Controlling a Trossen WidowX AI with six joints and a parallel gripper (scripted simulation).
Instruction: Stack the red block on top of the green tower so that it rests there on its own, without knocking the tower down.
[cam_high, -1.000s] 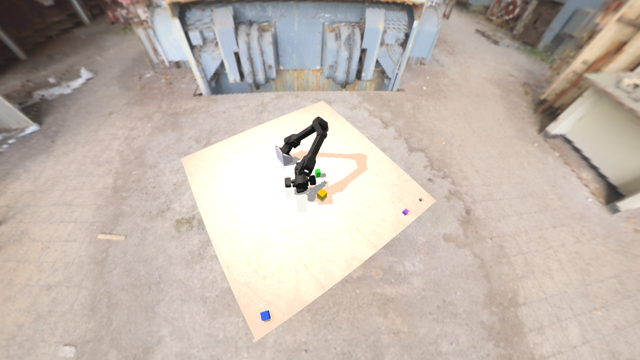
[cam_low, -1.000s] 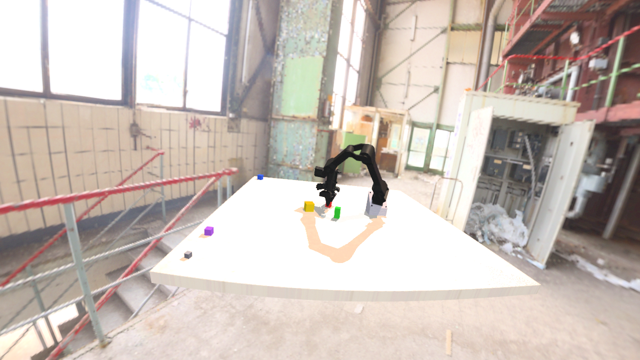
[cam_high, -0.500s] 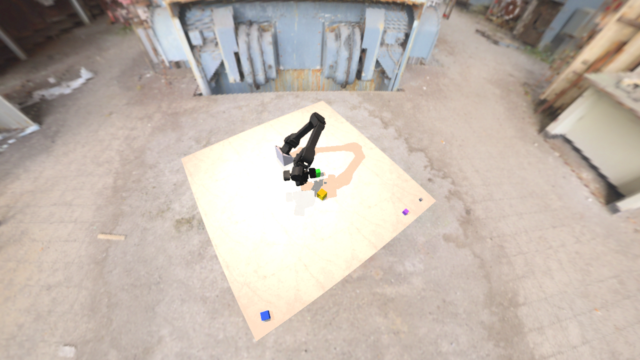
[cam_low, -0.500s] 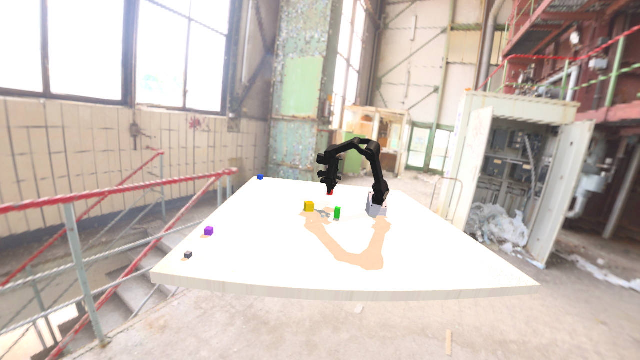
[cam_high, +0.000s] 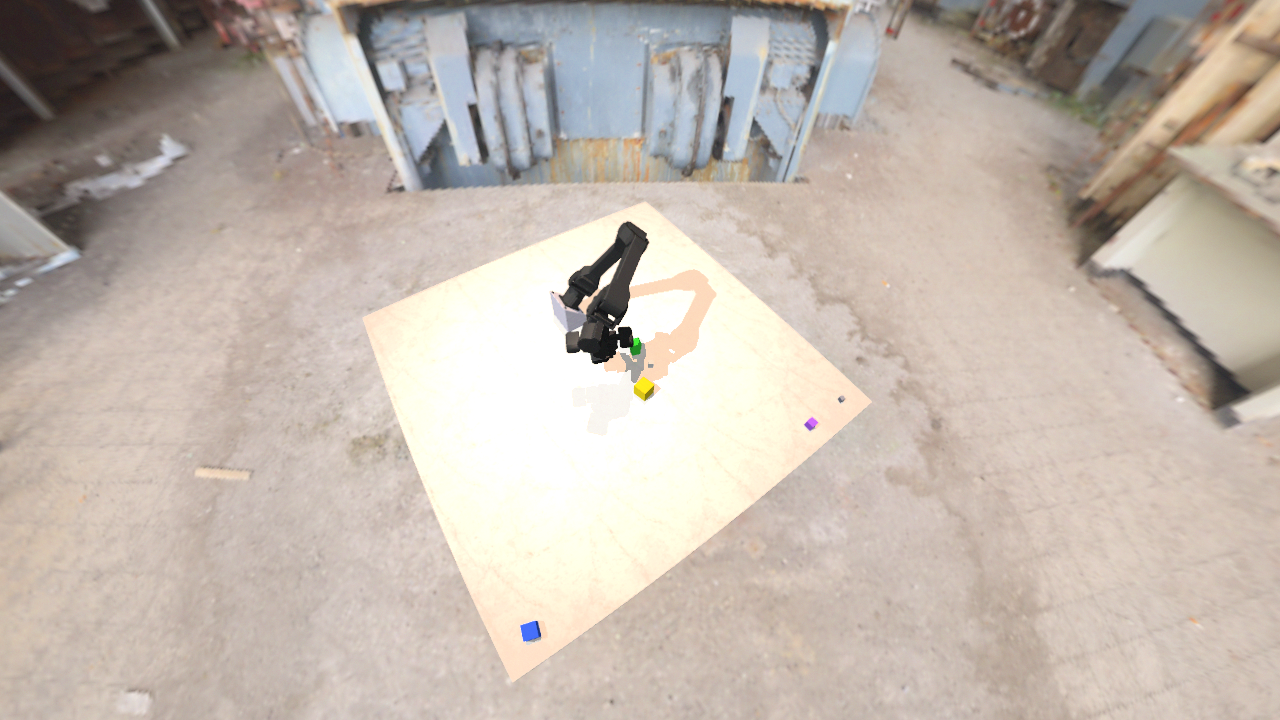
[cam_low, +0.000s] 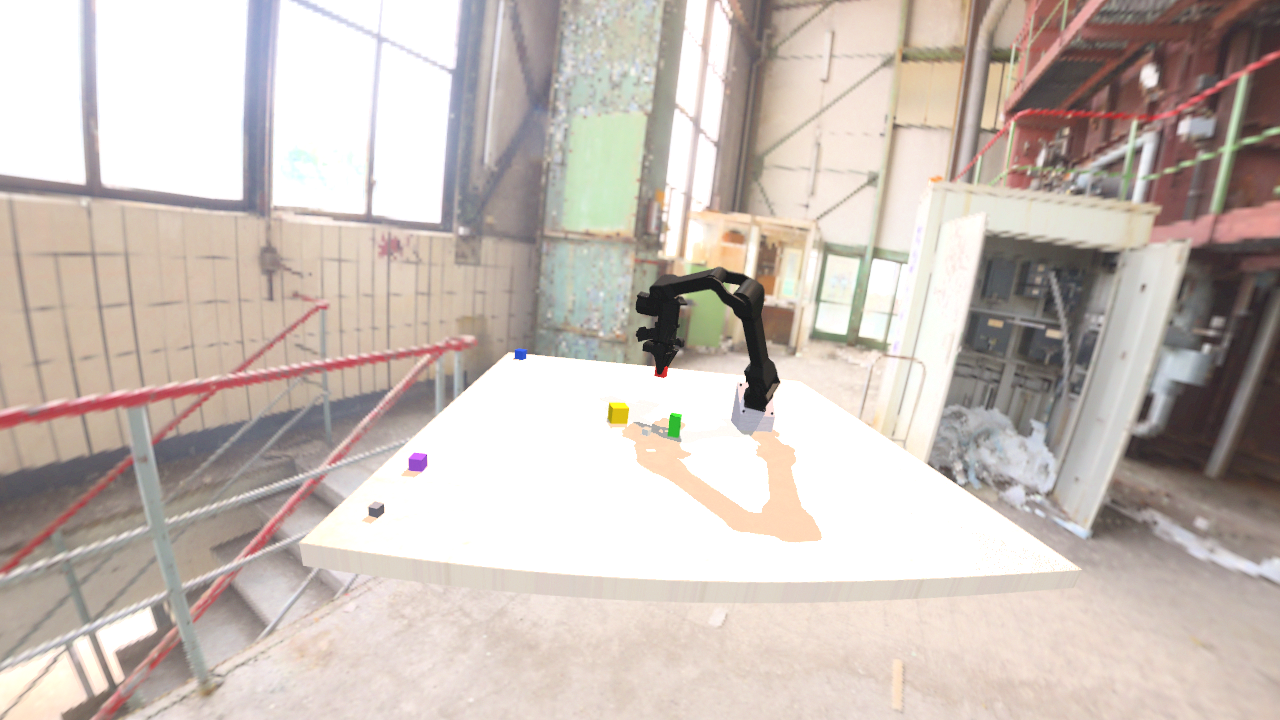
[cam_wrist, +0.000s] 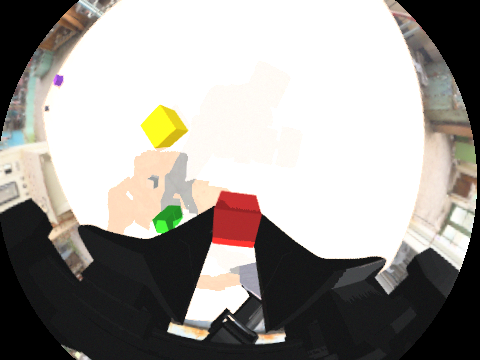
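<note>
My gripper (cam_low: 660, 366) (cam_wrist: 236, 214) is shut on the red block (cam_low: 663, 373) (cam_wrist: 236, 225), with one finger on each side of it. It holds the block raised above the table, fingers pointing down. In the top view the arm hides the block. The green tower (cam_high: 635, 346) (cam_low: 674, 425) (cam_wrist: 168, 218) stands upright on the table, apart from the gripper. In the wrist view it shows to the left of the red block, partly behind the left finger. Nothing rests on top of the tower.
A yellow block (cam_high: 643, 388) (cam_low: 618, 412) (cam_wrist: 162, 126) stands near the tower. A tiny grey cube (cam_high: 650, 365) (cam_low: 644, 431) (cam_wrist: 153, 181) lies between them. A purple block (cam_high: 810, 423) (cam_low: 418, 462), a dark grey cube (cam_high: 841, 399) (cam_low: 375, 509) and a blue block (cam_high: 529, 631) (cam_low: 520, 354) lie near table corners.
</note>
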